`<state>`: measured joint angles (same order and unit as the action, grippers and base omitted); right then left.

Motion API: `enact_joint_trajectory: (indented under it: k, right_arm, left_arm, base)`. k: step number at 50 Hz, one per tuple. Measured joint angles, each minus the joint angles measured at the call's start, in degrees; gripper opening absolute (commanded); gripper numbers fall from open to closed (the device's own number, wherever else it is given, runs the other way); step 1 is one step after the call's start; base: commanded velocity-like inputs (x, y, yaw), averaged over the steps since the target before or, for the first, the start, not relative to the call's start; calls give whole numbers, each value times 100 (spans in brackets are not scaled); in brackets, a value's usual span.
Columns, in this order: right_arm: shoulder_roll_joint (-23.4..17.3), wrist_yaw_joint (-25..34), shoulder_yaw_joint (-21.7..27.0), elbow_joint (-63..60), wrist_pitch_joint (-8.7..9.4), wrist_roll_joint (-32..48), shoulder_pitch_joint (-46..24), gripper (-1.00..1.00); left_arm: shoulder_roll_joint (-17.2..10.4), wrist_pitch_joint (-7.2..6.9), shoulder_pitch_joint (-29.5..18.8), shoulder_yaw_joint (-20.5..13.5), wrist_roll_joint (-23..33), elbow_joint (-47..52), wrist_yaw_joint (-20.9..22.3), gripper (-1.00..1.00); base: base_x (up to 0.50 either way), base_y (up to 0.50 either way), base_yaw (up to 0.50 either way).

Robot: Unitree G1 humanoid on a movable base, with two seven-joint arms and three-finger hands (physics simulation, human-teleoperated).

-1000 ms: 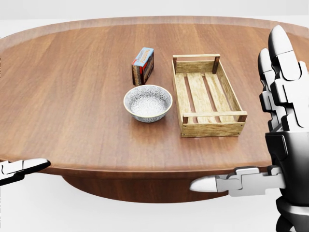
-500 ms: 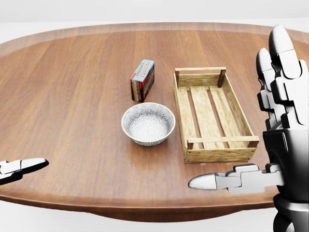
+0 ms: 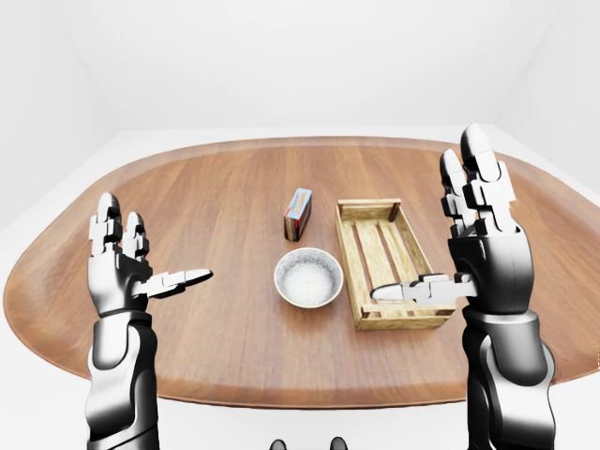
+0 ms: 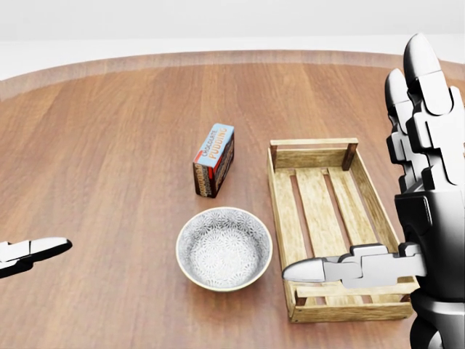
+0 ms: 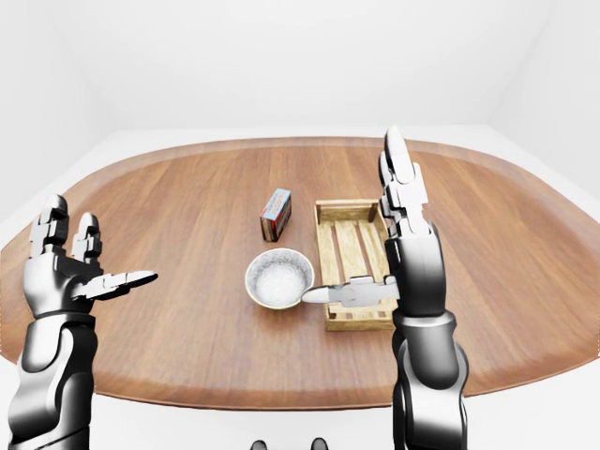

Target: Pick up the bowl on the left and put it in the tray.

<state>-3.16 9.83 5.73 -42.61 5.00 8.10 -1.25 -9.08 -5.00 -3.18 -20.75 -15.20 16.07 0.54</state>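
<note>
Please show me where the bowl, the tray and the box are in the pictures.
bowl (image 4: 224,254), head view, on its patterned inner bottom.
tray (image 4: 317,190), head view, on the bare middle slat of its floor.
box (image 4: 215,149), head view, on its blue upper face.

The left hand (image 3: 117,281) and the right hand (image 3: 487,267) are built alike. Each has a dark, glossy gunmetal palm block and fingers (image 3: 478,159) made of blocky, stepped segments in black, ending in smooth rounded dark tips. In the head view the thumb (image 4: 341,269) of the right hand is a chain of angular light-grey links with a tapered, bullet-shaped end. Below each hand a narrower dark wrist collar leads into a thick, rounded forearm (image 3: 506,370) of polished dark metal with soft grey highlights and ringed joints.
</note>
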Motion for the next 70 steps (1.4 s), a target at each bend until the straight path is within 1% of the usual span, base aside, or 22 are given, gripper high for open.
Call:
enact_joint_trajectory:
  k: [12, 22, 29, 34, 42, 46, 51, 59, 70]
  right_arm:
    - [5, 3, -16, -41, 0, 26, -17, 96]
    - [-4, 61, -137, -43, 0, 140, -37, 96]
    - [-36, 171, -302, -48, 0, 383, -54, 96]
    - [-59, 318, -487, -39, 0, 699, -45, 96]
    - [-71, 677, -973, 192, 0, 1398, 116, 96]
    - [-165, 952, -1400, 415, 0, 2081, 372, 96]
    - [-166, 1268, -1706, 649, 0, 2723, 606, 96]
    - [-101, 1599, -1941, 883, 0, 3360, 837, 96]
    - [-27, 1815, -2149, 1007, 0, 3950, 1024, 96]
  left_arm:
    - [-16, 0, 0, -30, -29, 38, -7, 100]
    - [-16, 0, 5, -41, -41, 63, 4, 100]
    - [-4, 0, 37, -49, -49, 110, 22, 100]
    - [1, 0, 50, -61, -61, 165, 28, 100]
    - [-6, 0, 46, -81, -70, 194, 37, 100]
    - [-9, 0, 57, -97, -86, 256, 42, 100]
    - [-17, 0, 56, -126, -111, 315, 46, 100]
    - [-27, 0, 54, -158, -137, 379, 50, 100]
    - [-26, 0, 65, -173, -139, 382, 62, 100]
  base:
    - [49, 0, 0]
    - [2, 0, 0]
    - [0, 0, 0]
    - [0, 0, 0]
    - [0, 0, 0]
    - [0, 0, 0]
    - [0, 0, 0]
    - [0, 0, 0]
    - [0, 0, 0]
